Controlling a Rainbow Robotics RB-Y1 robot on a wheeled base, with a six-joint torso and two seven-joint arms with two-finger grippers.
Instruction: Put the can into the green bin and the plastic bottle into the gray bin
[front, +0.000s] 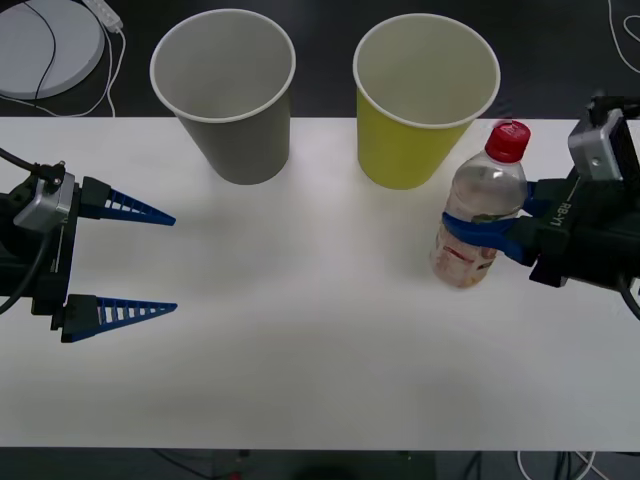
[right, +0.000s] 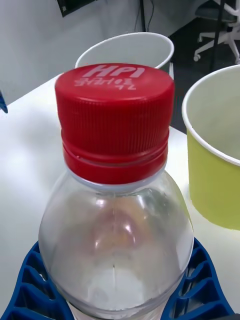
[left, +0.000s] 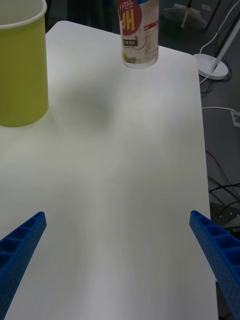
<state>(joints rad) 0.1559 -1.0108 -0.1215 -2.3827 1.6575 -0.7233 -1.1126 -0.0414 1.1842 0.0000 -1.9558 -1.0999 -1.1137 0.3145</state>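
Right gripper (front: 488, 228) at the right edge of the front view, fingers clamped around the midsection of the plastic bottle (front: 480, 205), blue ribbed fingers wrapping both sides of the clear body just above the label; the right wrist view shows the same grip, red cap up and the fingers (right: 30, 285) hugging the bottle (right: 117, 200) low in frame. The bottle stands upright, long axis roughly vertical, cap leaning slightly toward the top of the frame; its base is well clear of the white table (front: 300, 350). It sits just beside the green bin (front: 420, 100), lower right of it, with a clear gap from the bin's wall. The gray bin (front: 228, 95) is at upper centre-left, on the far side of the green bin from the bottle, so the carry likely has to go leftward across or around the green bin, and clipping that rim looks like the risk. Left gripper (front: 150, 262) at the left edge, fingers spread wide with nothing between them, hovering over bare table, nearer the gray bin than the right one is. In the left wrist view the bottle's label (left: 139, 35) shows at top centre and the green bin (left: 22, 65) at upper left. No can visible.
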